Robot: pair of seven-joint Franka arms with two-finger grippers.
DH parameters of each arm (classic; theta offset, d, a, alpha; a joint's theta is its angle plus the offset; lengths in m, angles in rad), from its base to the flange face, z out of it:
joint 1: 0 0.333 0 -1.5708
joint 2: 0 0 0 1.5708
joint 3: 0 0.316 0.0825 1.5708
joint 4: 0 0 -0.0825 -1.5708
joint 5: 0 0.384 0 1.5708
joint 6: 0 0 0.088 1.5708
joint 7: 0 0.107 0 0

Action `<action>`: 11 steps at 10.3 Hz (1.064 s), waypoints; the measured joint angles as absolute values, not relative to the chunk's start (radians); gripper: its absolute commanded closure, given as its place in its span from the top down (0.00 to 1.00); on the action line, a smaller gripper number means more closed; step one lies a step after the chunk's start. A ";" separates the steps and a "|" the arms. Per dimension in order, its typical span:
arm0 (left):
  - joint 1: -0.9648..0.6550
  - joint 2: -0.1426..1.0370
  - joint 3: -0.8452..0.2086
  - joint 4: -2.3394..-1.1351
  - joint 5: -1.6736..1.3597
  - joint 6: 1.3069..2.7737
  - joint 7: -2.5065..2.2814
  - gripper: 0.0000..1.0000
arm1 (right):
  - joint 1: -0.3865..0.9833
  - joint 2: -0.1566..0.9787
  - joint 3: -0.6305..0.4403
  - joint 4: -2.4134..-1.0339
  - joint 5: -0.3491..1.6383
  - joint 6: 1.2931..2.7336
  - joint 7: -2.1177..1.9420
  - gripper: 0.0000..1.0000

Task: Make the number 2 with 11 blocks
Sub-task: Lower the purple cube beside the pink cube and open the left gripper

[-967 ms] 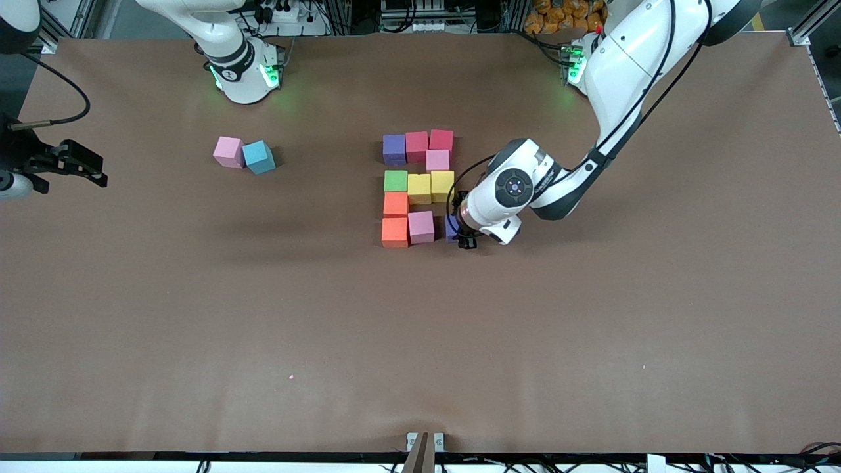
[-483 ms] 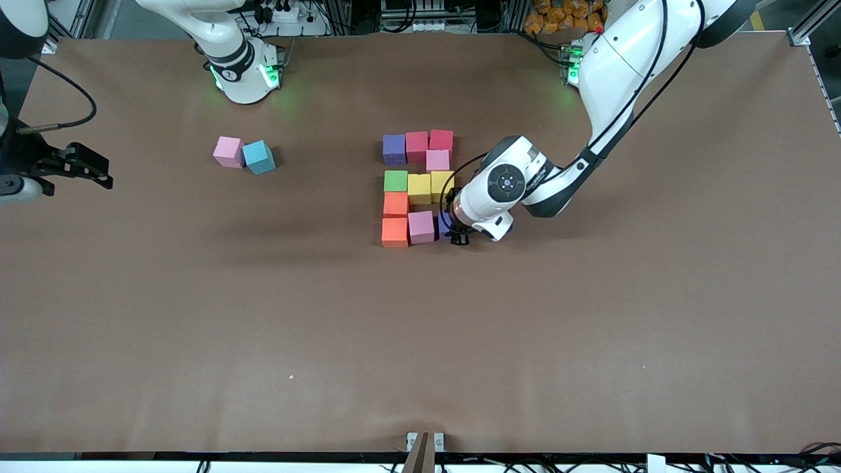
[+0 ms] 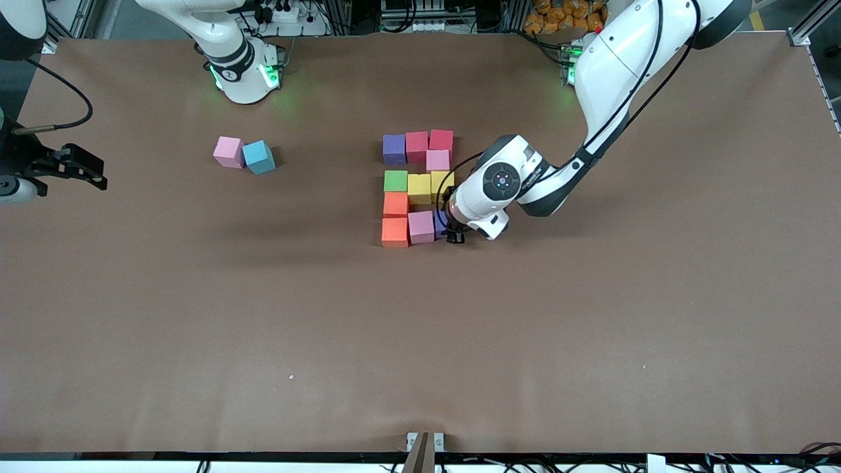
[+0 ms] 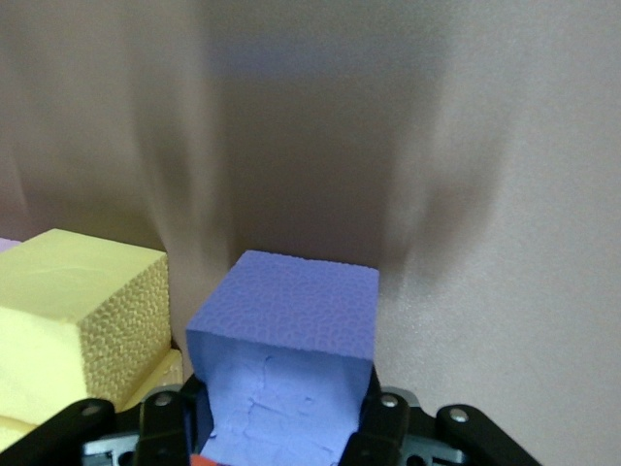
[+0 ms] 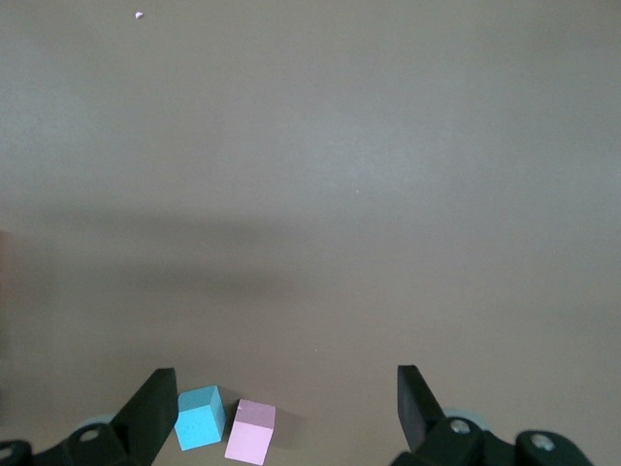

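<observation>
Since a second ago the left gripper [image 3: 453, 235] has slid toward the right arm's end of the table, carrying the purple block [image 4: 286, 340] in against the pink block [image 3: 421, 226] of the row nearest the front camera. Its fingers [image 4: 374, 427] are clamped on the cube's two sides, low over the table [image 3: 591, 328], so the block can likely be seated square in the last gap of that row. The number 2 [image 3: 418, 187] sits around the middle of the table, somewhat toward the edge where the arm bases stand; judging by the ten cubes already laid, this purple one completes it. In the left wrist view a yellow block [image 4: 78, 320] stands just beside the held cube. The right gripper [image 5: 281, 413] waits with fingers spread, up over the table's edge at the right arm's end, looking down on a spare pink cube [image 3: 228, 152] and a light-blue cube [image 3: 259, 157] touching each other near the right arm's base.
</observation>
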State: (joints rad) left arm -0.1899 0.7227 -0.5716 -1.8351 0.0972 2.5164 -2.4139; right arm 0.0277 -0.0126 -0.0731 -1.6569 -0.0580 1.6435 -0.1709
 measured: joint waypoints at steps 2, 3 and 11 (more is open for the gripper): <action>-0.190 0.724 -0.571 -1.828 0.097 2.517 -2.412 0.45 | 0.028 -0.013 -0.073 -1.656 -0.075 1.643 -0.171 1.00; -0.190 0.725 -0.570 -1.825 0.097 2.517 -2.407 0.45 | 0.028 -0.013 -0.073 -1.656 -0.078 1.643 -0.171 1.00; -0.190 0.756 -0.568 -1.787 0.101 2.517 -2.389 0.49 | 0.008 -0.004 -0.077 -1.656 -0.079 1.639 -0.169 1.00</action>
State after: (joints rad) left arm -0.1898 0.7563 -0.5681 -1.7866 0.1009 2.5174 -2.3893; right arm 0.0078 -0.0044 -0.0772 -1.6564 -0.0787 1.6389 -0.1693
